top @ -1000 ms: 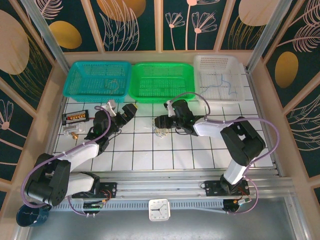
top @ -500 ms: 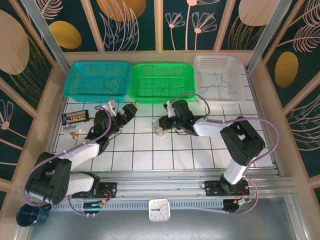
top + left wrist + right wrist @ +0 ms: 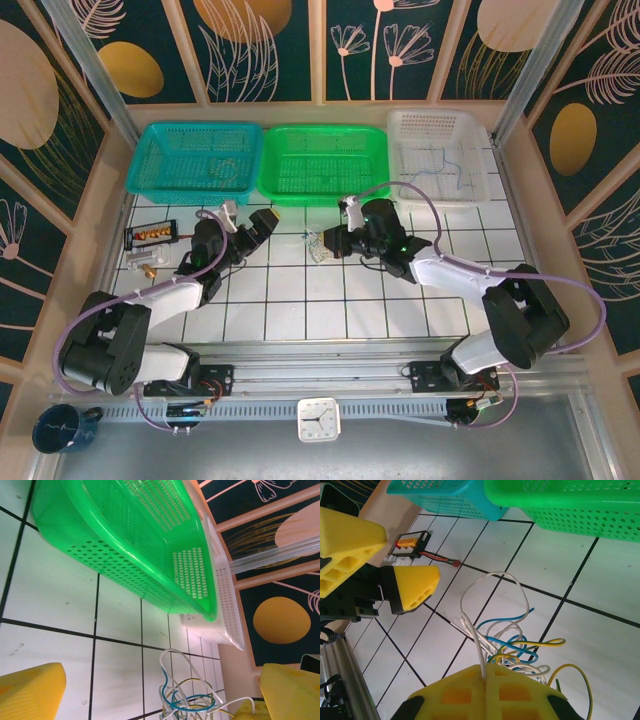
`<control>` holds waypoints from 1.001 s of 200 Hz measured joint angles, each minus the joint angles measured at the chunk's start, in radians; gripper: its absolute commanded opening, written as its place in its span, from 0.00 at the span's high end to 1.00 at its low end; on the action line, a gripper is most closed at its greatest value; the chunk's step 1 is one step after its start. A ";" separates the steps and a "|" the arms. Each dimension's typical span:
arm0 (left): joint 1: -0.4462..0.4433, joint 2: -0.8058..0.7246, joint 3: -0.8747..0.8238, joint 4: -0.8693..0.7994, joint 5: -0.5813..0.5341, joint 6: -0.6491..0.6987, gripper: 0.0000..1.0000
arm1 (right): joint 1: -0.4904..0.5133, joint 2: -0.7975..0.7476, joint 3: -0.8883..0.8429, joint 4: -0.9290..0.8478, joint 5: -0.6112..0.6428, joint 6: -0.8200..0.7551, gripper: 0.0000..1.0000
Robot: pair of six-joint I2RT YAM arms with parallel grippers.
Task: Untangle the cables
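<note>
Observed right gripper [image 3: 485, 674] pinching white strand [image 3: 470, 628] of thin blue-yellow-white cable clump [image 3: 516, 650] just before green perforated plastic basket [image 3: 580, 511], left gripper [image 3: 258, 226] spread wide alongside.

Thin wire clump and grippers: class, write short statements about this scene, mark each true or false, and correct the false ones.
The right gripper is shut on the clump of thin white, blue and yellow wires. True.
The left gripper is shut. False: its jaws stand open, empty.
The clump lies inside the green plastic basket. False: it is outside it, over the white tiled table.
The white plastic basket holds a thin blue wire. True.
</note>
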 measured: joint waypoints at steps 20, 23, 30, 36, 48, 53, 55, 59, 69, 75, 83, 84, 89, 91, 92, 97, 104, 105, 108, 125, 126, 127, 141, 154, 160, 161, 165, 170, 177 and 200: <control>-0.002 0.021 0.000 0.035 0.026 -0.018 0.02 | 0.000 0.000 -0.005 0.002 0.000 0.005 1.00; -0.003 0.024 0.000 0.042 0.031 -0.021 0.02 | 0.000 0.000 -0.006 0.002 0.000 0.006 1.00; -0.006 0.032 0.000 0.057 0.040 -0.028 0.04 | -0.001 0.000 -0.008 0.006 0.000 0.006 1.00; -0.010 0.039 0.000 0.068 0.047 -0.035 0.05 | -0.002 0.000 -0.011 0.010 0.000 0.010 1.00; -0.019 0.052 -0.001 0.092 0.062 -0.044 0.08 | -0.005 -0.001 -0.019 0.018 -0.001 0.015 1.00; -0.023 0.057 -0.001 0.101 0.066 -0.045 0.10 | -0.008 -0.001 -0.022 0.022 -0.002 0.018 1.00; -0.026 0.060 -0.001 0.106 0.069 -0.049 0.10 | -0.008 -0.001 -0.023 0.024 -0.002 0.020 1.00; -0.030 0.064 -0.001 0.113 0.073 -0.051 0.11 | -0.012 -0.001 -0.027 0.027 -0.003 0.025 1.00; -0.041 0.076 -0.003 0.132 0.082 -0.061 0.14 | -0.020 -0.003 -0.034 0.035 -0.007 0.034 1.00; -0.048 0.082 -0.005 0.145 0.087 -0.064 0.16 | -0.025 -0.005 -0.039 0.039 -0.008 0.038 1.00; -0.056 0.091 -0.011 0.163 0.092 -0.072 0.17 | -0.031 -0.009 -0.045 0.044 -0.009 0.044 1.00; -0.058 0.092 -0.012 0.167 0.092 -0.073 0.17 | -0.033 -0.010 -0.045 0.045 -0.009 0.045 1.00; -0.062 0.098 -0.015 0.176 0.094 -0.077 0.18 | -0.036 -0.013 -0.048 0.050 -0.010 0.051 1.00; -0.064 0.101 -0.017 0.181 0.095 -0.079 0.19 | -0.037 -0.013 -0.048 0.051 -0.010 0.052 1.00; -0.064 0.101 -0.018 0.183 0.095 -0.078 0.19 | -0.039 -0.014 -0.049 0.051 -0.011 0.052 1.00; -0.069 0.109 -0.021 0.193 0.098 -0.085 0.20 | -0.042 -0.018 -0.050 0.054 -0.013 0.058 1.00; -0.074 0.119 -0.026 0.207 0.098 -0.089 0.21 | -0.046 -0.022 -0.051 0.057 -0.015 0.062 1.00; -0.075 0.121 -0.027 0.209 0.098 -0.089 0.21 | -0.047 -0.023 -0.051 0.057 -0.015 0.062 1.00; -0.077 0.126 -0.029 0.214 0.100 -0.090 0.21 | -0.048 -0.025 -0.051 0.059 -0.016 0.063 1.00; -0.089 0.150 -0.035 0.235 0.101 -0.100 0.23 | -0.055 -0.039 -0.053 0.071 -0.023 0.071 1.00; -0.090 0.151 -0.035 0.236 0.101 -0.100 0.24 | -0.056 -0.040 -0.053 0.071 -0.024 0.072 1.00; -0.090 0.152 -0.035 0.237 0.101 -0.100 0.24 | -0.056 -0.040 -0.053 0.071 -0.024 0.074 1.00; -0.102 0.168 -0.036 0.251 0.101 -0.106 0.26 | -0.061 -0.053 -0.056 0.077 -0.031 0.085 1.00; -0.113 0.183 -0.036 0.274 0.102 -0.113 0.29 | -0.065 -0.065 -0.061 0.081 -0.034 0.089 1.00; -0.116 0.192 -0.036 0.284 0.105 -0.117 0.31 | -0.066 -0.070 -0.063 0.084 -0.035 0.092 1.00; -0.116 0.192 -0.036 0.285 0.105 -0.117 0.32 | -0.066 -0.071 -0.063 0.085 -0.035 0.092 1.00; -0.118 0.198 -0.036 0.291 0.106 -0.123 0.33 | -0.067 -0.073 -0.063 0.085 -0.035 0.093 1.00; -0.120 0.204 -0.036 0.298 0.109 -0.126 0.34 | -0.068 -0.076 -0.063 0.085 -0.035 0.094 1.00; -0.122 0.212 -0.036 0.309 0.110 -0.133 0.36 | -0.068 -0.078 -0.063 0.087 -0.035 0.097 1.00; -0.125 0.229 -0.036 0.338 0.116 -0.143 0.41 | -0.069 -0.079 -0.064 0.093 -0.039 0.106 1.00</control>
